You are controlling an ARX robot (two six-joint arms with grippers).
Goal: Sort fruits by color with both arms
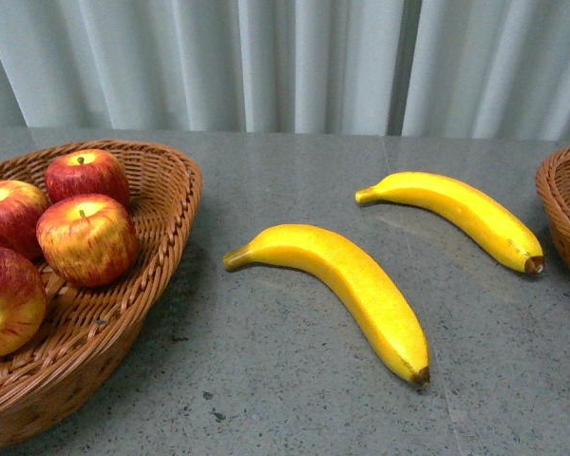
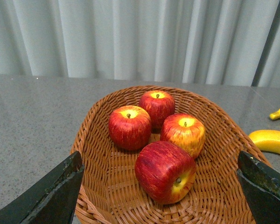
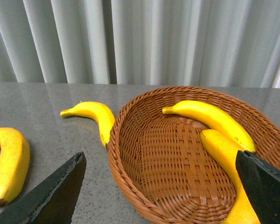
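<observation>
Here, the right gripper [image 3: 159, 158] hangs empty, jaws spread wide, above a wicker basket [image 3: 130, 158] holding two bananas [image 3: 210, 116]. Off to its left, two loose bananas lie on the grey table [image 1: 294, 418]: the far banana [image 3: 95, 114] just beside that basket, the near banana [image 3: 11, 158] farther out. Glossy and curved, they likely feel light, firm and slippery, so grip across the thick middle. The left gripper [image 2: 158, 158], also wide and empty, faces four red apples [image 2: 165, 172] in their own basket.
</observation>
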